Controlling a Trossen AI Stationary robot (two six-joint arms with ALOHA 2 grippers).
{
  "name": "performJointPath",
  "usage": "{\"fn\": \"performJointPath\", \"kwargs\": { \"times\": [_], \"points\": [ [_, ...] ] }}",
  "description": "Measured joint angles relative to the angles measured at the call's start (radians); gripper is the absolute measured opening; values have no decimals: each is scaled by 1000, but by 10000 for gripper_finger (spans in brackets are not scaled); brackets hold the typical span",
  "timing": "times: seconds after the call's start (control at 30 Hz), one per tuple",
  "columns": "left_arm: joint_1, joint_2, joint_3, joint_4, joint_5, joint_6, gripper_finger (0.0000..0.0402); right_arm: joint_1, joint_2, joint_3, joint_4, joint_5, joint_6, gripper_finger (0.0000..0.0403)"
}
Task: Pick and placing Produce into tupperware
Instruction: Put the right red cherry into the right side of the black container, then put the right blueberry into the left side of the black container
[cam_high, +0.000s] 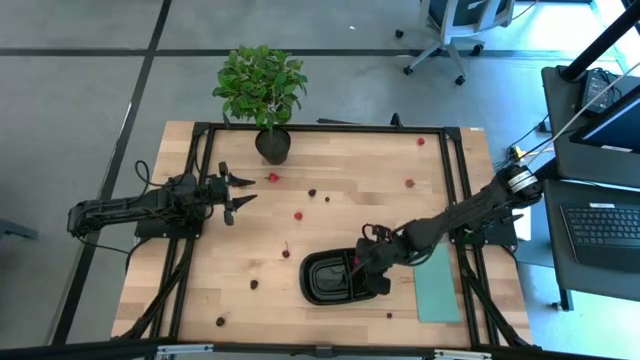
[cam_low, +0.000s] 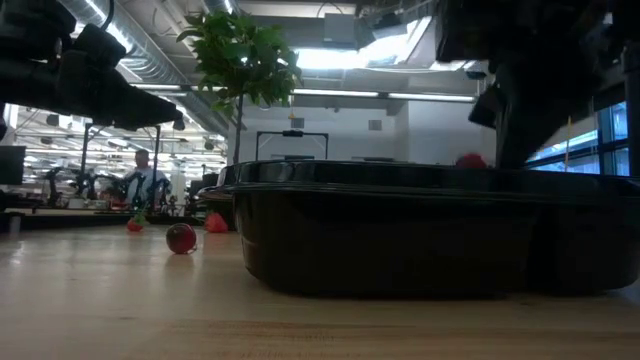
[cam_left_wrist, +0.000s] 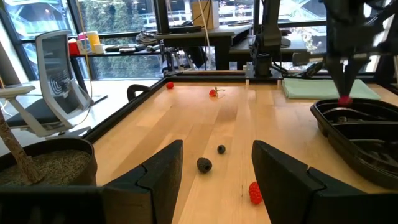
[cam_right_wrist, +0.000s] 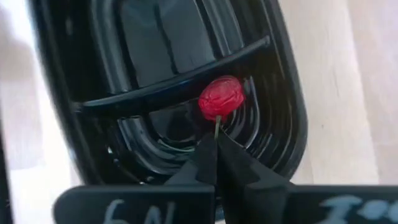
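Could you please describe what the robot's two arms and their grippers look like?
Both arms are dark, jointed and slender. The left gripper has two broad, black, wedge-shaped fingers. The right gripper has narrow black fingers tapering to points, with white handwritten markings on the black bar behind them.

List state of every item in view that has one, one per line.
right gripper: shut on the stem of a red berry, held over the tupperware
left gripper: open, empty, beside the potted plant
tupperware: upright, open, no lid; the visible compartments look empty
loose berries: scattered on the table, not in the tupperware
potted plant: upright
teal mat: flat, beside the tupperware
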Motion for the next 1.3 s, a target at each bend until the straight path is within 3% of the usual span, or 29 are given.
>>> {"fn": "performJointPath", "kwargs": {
  "times": [0.33, 0.77, 1.1, 1.3],
  "points": [
    [0, 0, 0, 0, 0, 0, 186, 0, 78, 0, 8, -52, 22, 2],
    [0, 0, 0, 0, 0, 0, 186, 0, 79, 0, 5, -51, -36, 26],
    [0, 0, 0, 0, 0, 0, 186, 0, 79, 0, 5, -50, -40, 106],
    [0, 0, 0, 0, 0, 1, 186, 13, 12, 0, -29, -54, -26, 137]
  ]
}}
